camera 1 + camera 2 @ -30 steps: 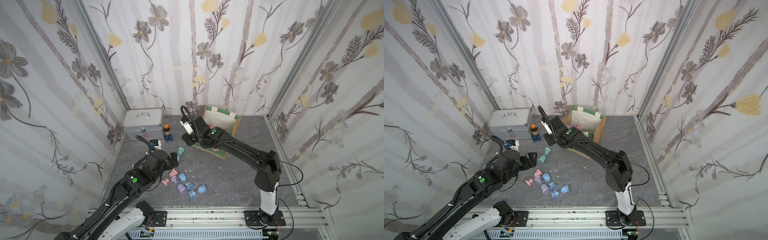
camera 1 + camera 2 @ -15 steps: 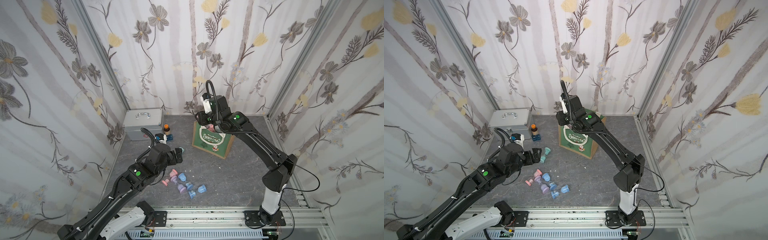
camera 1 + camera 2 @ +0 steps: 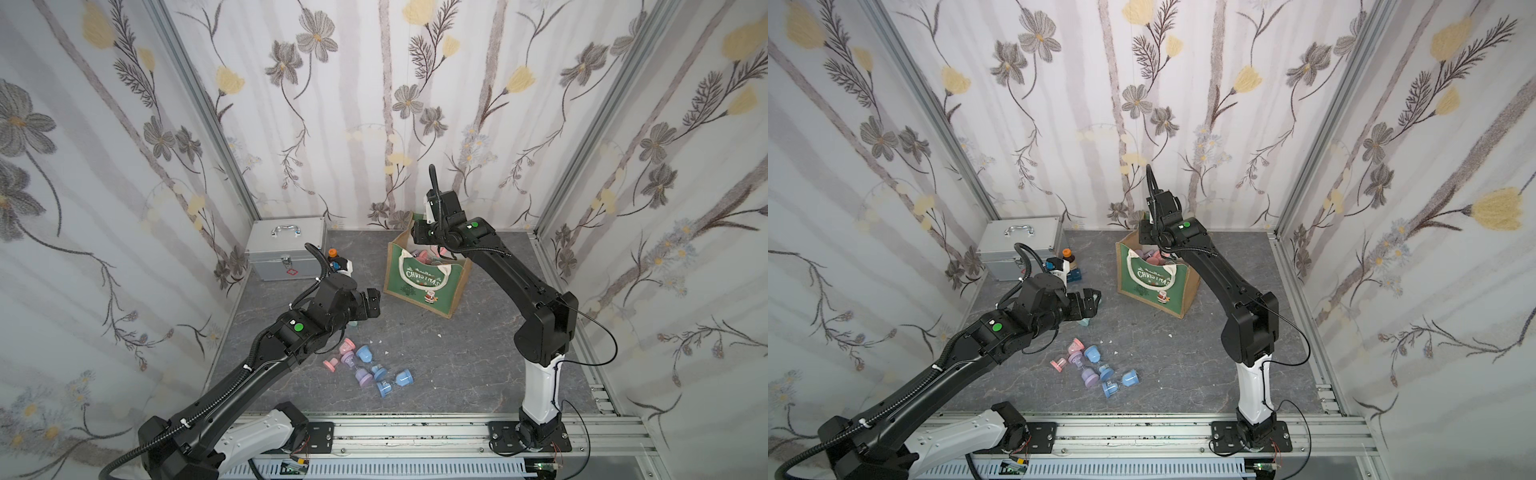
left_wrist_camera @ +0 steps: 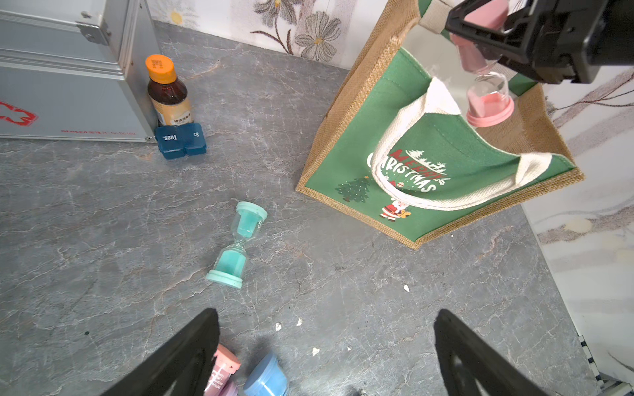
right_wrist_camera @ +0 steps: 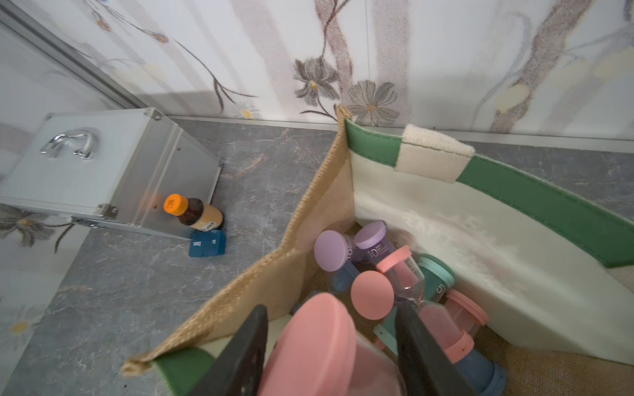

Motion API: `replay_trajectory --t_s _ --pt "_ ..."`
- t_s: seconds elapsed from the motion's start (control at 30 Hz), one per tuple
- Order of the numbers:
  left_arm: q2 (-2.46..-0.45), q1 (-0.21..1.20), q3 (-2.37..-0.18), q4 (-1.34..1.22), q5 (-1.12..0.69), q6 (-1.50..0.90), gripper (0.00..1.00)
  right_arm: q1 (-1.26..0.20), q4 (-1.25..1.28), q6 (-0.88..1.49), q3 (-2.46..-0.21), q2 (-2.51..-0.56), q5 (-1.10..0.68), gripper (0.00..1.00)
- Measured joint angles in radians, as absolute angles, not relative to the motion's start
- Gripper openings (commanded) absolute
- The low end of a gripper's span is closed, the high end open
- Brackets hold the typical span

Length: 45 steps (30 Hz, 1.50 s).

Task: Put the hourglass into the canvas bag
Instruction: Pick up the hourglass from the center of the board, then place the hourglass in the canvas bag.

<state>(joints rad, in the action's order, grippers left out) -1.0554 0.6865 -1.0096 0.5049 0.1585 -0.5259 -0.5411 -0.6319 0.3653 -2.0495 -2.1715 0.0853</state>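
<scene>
Pink from cap to sand, the hourglass [image 4: 489,103] hangs roughly upright just over the open mouth of the canvas bag [image 3: 419,286], and your right claw [image 5: 331,310] is pinching it near its upper end, one finger on either side. You can see the bag standing at the far middle of the desk [image 3: 436,361], close to the back wall, with its green front and white handle turned toward the near side. Inside it lie other hourglasses [image 5: 374,247] in purple, pink, teal and blue, jumbled together on the bottom. Your left claw [image 4: 327,313] is spread wide with nothing between its fingers, hovering above the desk to the left of the bag. A teal hourglass [image 4: 240,247] lies on its side on the desk just beyond those fingertips, apart from the bag. Nearer to you, a cluster of hourglasses [image 3: 365,370] in pink, purple and blue lies loose on the desk. At the far left sits a silver case [image 3: 286,249]; a brown bottle [image 4: 168,92] with an orange cap stands against it, and a blue pill box [image 4: 180,140] touches the bottle's base.
</scene>
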Motion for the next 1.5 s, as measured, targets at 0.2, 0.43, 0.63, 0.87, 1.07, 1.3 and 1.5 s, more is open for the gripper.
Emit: replay_trajectory --t_s 0.2,0.43,0.63,0.87,1.07,1.3,1.5 --pt "-1.094 0.686 -1.01 0.474 0.154 -0.523 1.0 -0.499 -0.62 0.39 -2.049 -2.246 0.108 0.32" --pt "-1.102 0.686 -0.987 0.453 0.158 -0.526 1.0 -0.482 -0.606 0.392 -2.049 -2.331 0.145 0.41" --pt "-1.107 0.686 -0.987 0.445 0.165 -0.527 1.0 -0.482 -0.603 0.392 -2.049 -2.358 0.164 0.63" --pt "-1.104 0.686 -0.984 0.441 0.172 -0.531 1.0 -0.487 -0.603 0.39 -2.049 -2.305 0.158 0.8" --pt "-1.079 0.686 -0.984 0.441 0.172 -0.532 1.0 -0.509 -0.602 0.389 -2.046 -2.191 0.145 0.87" --pt "-1.018 0.686 -0.972 0.467 0.181 -0.532 1.0 -0.579 -0.621 0.387 -2.043 -2.077 0.13 0.89" --pt "-0.939 0.686 -0.924 0.521 0.214 -0.536 1.0 -0.696 -0.67 0.439 -2.035 -2.027 0.182 0.91"
